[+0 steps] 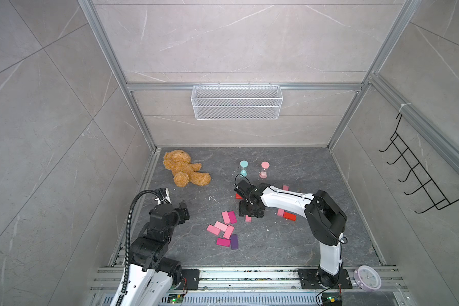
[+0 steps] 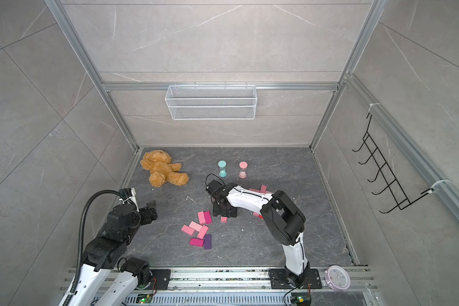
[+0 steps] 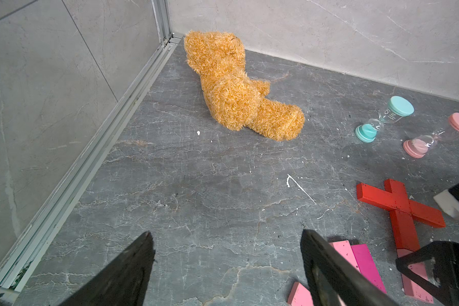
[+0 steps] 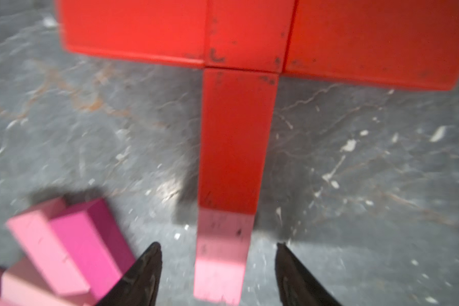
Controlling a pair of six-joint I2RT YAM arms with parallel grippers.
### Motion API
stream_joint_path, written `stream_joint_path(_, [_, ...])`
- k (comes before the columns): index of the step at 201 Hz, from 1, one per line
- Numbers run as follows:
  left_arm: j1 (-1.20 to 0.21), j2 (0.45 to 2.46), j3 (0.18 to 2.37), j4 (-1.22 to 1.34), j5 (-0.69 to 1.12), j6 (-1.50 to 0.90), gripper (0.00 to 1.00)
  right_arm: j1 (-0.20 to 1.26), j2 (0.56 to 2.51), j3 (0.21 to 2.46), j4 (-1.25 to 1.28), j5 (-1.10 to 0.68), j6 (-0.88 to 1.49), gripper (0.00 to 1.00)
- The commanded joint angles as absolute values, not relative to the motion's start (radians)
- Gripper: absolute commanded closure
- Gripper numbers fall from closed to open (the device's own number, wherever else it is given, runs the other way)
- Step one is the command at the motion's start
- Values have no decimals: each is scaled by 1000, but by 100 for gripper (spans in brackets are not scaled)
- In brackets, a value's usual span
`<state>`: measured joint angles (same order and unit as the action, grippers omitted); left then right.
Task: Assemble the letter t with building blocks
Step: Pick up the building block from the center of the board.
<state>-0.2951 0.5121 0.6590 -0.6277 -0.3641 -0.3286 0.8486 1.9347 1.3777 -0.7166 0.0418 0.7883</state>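
Red building blocks point(image 4: 249, 34) lie flat as a crossbar with a red stem block point(image 4: 236, 137) running from it; they also show in the left wrist view point(image 3: 398, 204). A light pink block point(image 4: 219, 265) lies end to end with the stem. My right gripper point(image 4: 218, 245) is open just above it, one finger on each side, clear of the block. Both top views show this gripper point(image 1: 251, 212) point(image 2: 224, 212) pointing down over the pink block point(image 1: 248, 218). Loose pink, magenta and purple blocks point(image 1: 224, 230) lie nearer the front. My left gripper point(image 1: 184, 209) point(image 3: 226, 232) hangs open and empty at the left.
A teddy bear point(image 1: 184, 169) lies at the back left. Teal point(image 1: 243, 168) and pink point(image 1: 264, 169) hourglass timers stand behind the right arm. More blocks point(image 1: 289, 216) lie under that arm. A small clock point(image 1: 368, 276) sits on the front rail, and a wire basket point(image 1: 236, 102) hangs on the back wall.
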Motion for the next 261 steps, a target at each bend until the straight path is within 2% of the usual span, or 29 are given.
stream_joint_path(1, [-300, 515, 671, -609, -369, -312, 11, 917, 1813, 1361, -754, 76, 664, 31])
stream_joint_path(33, [-300, 521, 672, -610, -369, -312, 11, 1026, 1735, 1289, -735, 71, 606, 34])
stream_joint_path(79, [-300, 520, 674, -617, -377, -317, 11, 1134, 1725, 1181, -685, 32, 693, 37])
stream_joint_path(115, [-299, 522, 674, -617, -380, -320, 11, 1207, 1775, 1183, -624, 27, 776, 41])
stream_joint_path(174, [-299, 525, 677, -621, -382, -321, 11, 1221, 1846, 1197, -569, 15, 835, 46])
stream_joint_path(261, [-300, 522, 677, -621, -382, -323, 11, 1218, 1958, 1295, -691, 65, 854, 53])
